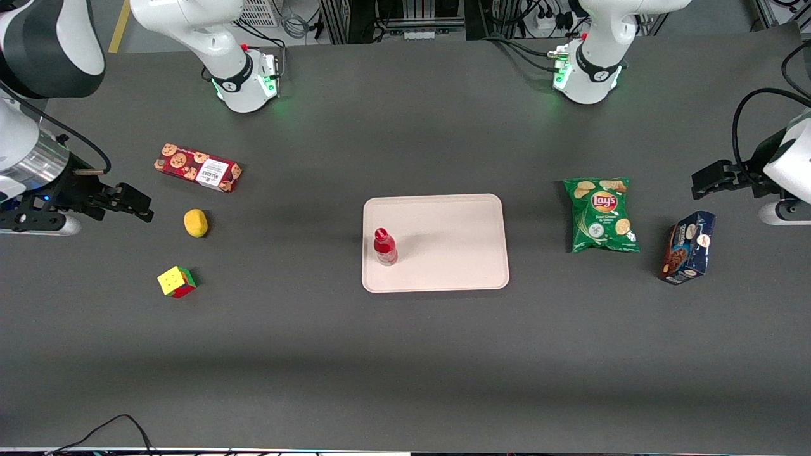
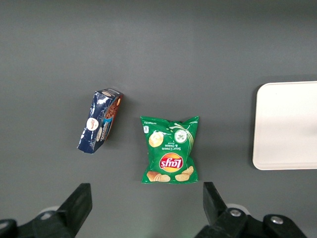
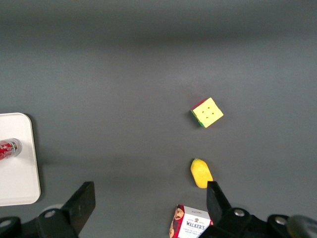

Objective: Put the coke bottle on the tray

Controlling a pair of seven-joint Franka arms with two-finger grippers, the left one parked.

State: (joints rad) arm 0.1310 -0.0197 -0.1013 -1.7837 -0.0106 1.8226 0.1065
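**Bottle on tray, tool clear**

Tool [image 1: 136, 209] still moving at the working arm's end of the surface, fingers [image 3: 84, 203] spread wide, gripping nothing; hanging high above the lemon [image 1: 196, 223], puzzle cube [image 1: 177, 282] and cookie box [image 1: 197, 168], apparently pulled away to leave the load undisturbed; coke bottle [image 1: 384, 246] upright on the tray [image 1: 456, 215] mid-surface, just inside the rim nearest the working arm, probably set at the closest reachable spot; task judged complete; toward the parked arm's end, chips bag [image 1: 600, 215] and blue box [image 1: 688, 247], untouched.
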